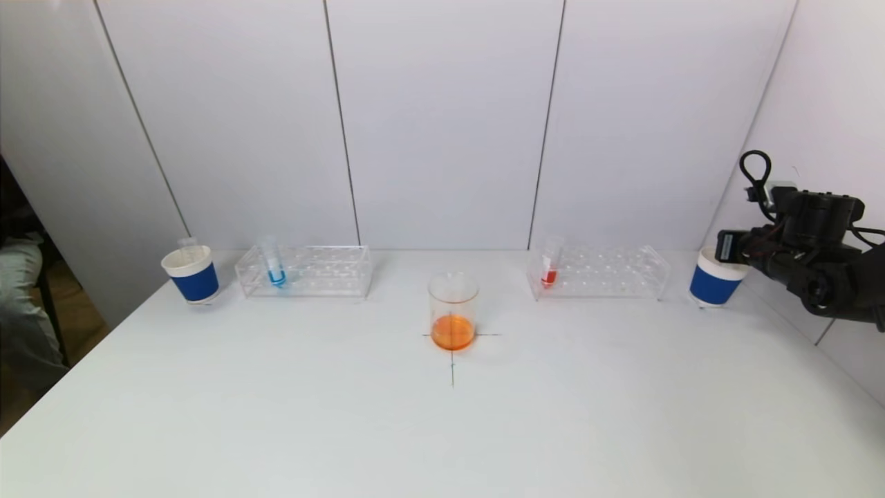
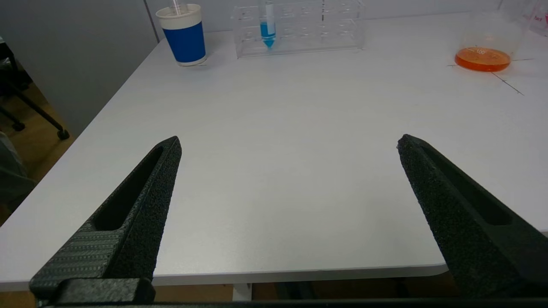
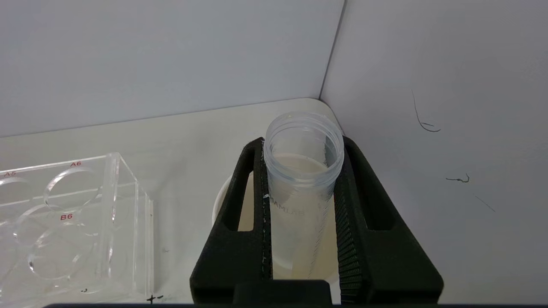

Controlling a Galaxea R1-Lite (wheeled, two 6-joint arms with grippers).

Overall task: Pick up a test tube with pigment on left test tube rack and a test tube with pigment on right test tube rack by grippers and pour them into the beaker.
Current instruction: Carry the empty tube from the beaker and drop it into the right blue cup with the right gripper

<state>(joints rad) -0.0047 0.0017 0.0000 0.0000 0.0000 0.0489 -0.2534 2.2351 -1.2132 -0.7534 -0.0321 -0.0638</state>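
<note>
The beaker (image 1: 453, 311) holds orange liquid and stands mid-table on a cross mark; it also shows in the left wrist view (image 2: 483, 47). A test tube with blue pigment (image 1: 274, 266) (image 2: 268, 28) stands in the left test tube rack (image 1: 304, 271). In the right test tube rack (image 1: 601, 272) stands a tube with red pigment (image 1: 550, 266). My right gripper (image 3: 303, 143) (image 1: 726, 245) is shut on an empty clear test tube (image 3: 299, 205), upright, its lower end inside the right blue cup (image 1: 715, 283). My left gripper (image 2: 289, 140) is open and empty over the table's front edge.
A second blue cup (image 1: 191, 274) with an empty tube in it stands left of the left rack. The side wall (image 3: 428, 149) runs close beside my right gripper. The end of the right rack (image 3: 85, 214) lies beside the right cup. A person's leg (image 1: 24, 311) shows at far left.
</note>
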